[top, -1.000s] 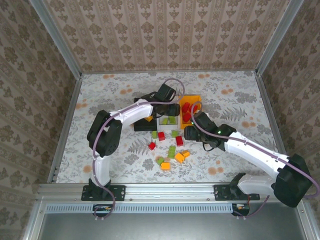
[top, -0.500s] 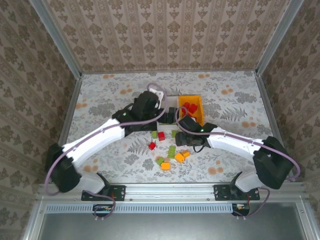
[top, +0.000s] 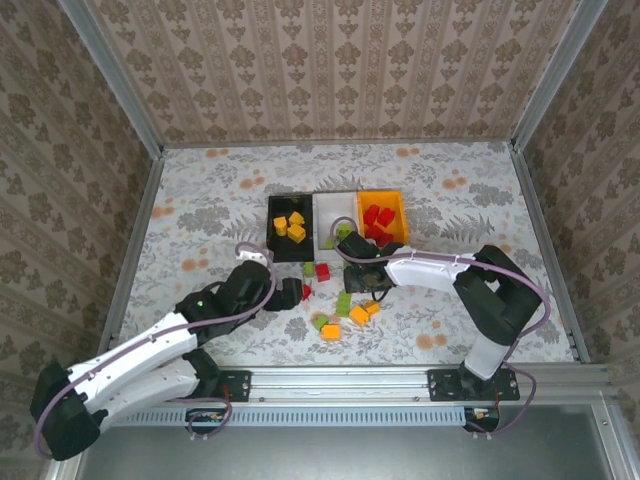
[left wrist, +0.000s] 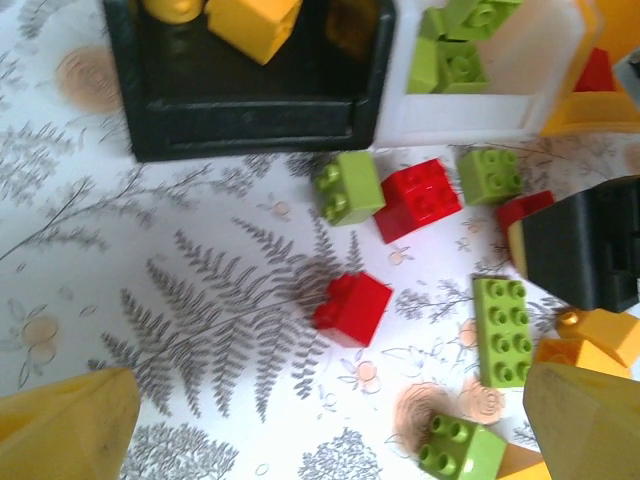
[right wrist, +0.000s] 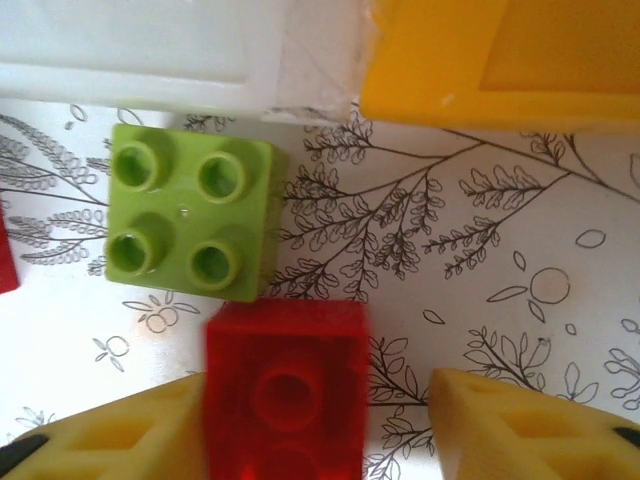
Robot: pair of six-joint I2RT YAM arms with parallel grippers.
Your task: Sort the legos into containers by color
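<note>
Yellow fingers of the left end effector (left wrist: 330, 375) stand spread wide and empty over a loose red lego (left wrist: 352, 308) on the table (left wrist: 150, 260). Farther right, the right end effector (right wrist: 318, 385) straddles a second red lego (right wrist: 285, 400) — one finger touching, the other apart, nothing pinched yet. Best to close squarely, lift clear of the green lego (right wrist: 190, 215) just beyond, then reach the orange container (right wrist: 500, 60).

Three joined containers (top: 330, 212) (black, white, orange) hold some legos (top: 296, 232); red, green, orange ones lie scattered just before them.
</note>
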